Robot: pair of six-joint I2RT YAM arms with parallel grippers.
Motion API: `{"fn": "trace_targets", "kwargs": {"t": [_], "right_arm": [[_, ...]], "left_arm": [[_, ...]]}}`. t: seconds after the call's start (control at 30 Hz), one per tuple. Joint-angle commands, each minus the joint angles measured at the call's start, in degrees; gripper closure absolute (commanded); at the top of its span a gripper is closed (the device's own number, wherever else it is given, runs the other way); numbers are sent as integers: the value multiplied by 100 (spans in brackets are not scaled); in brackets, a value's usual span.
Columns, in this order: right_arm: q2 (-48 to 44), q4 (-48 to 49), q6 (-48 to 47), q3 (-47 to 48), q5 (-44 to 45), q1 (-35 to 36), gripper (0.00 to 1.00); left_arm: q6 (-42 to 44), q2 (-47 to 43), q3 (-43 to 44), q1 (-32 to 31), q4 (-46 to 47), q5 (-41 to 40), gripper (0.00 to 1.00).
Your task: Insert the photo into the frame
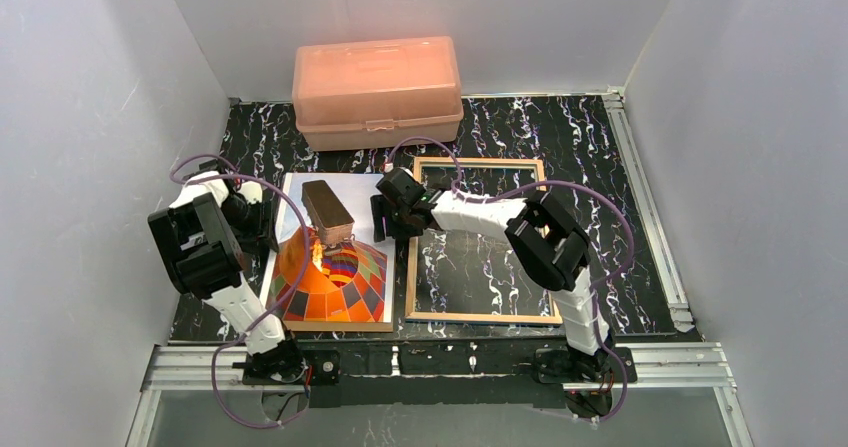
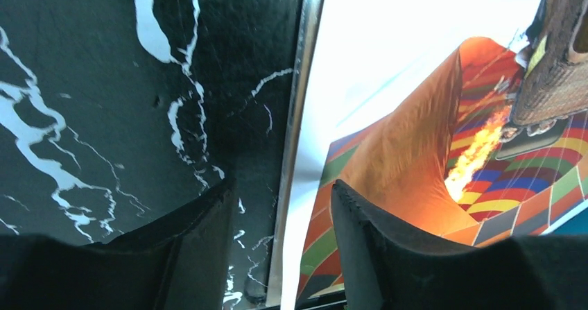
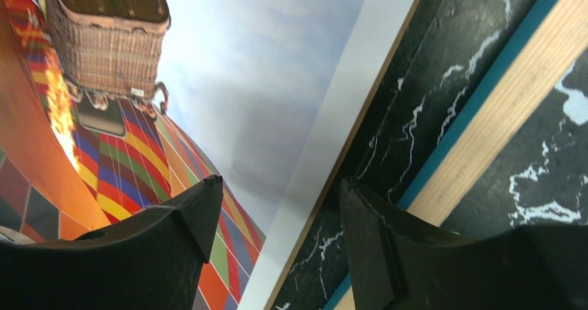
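The photo (image 1: 335, 267) lies face up toward the left edge of the table (image 1: 600, 147), just beside the frame (image 1: 480, 317). Left fingers (image 2: 378, 247) and right fingers (image 3: 166, 240) straddle its opposite side edges, both pairs spread open.

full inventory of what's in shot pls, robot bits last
photo: 1, orange balloon on pale sky, flat, picture up, left-centre of table.
frame: 1, wood-coloured back up, blue edge, flat to the right of the photo, not touching it.
box: 1, peach, shut, back centre.
table: 1, black marble.
walls: white, three sides.
left arm, right arm: white and black, purple cables, near edge.
left fingers: black, open, astride photo's left edge.
right fingers: black, open, astride photo's right edge.
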Motion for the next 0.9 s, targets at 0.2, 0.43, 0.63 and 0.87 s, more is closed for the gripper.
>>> {"fn": "trace_targets", "kwargs": {"t": [0.2,0.43,0.63,0.87], "right_arm": [[300,115,571,173,-273,-96,30],[-84,517,806,-86,-449,-121,30],[-182,726,872,-101,-782,-124,30],[-426,1054,925,-197,-1078,-124,30]], "left_arm": [[-292,534,217,12,157,263,75],[-366,681,89,-13,175,630,89],[-402,571,-43,-127,148,771,92],[-401,468,-149,-164,152,818,93]]}}
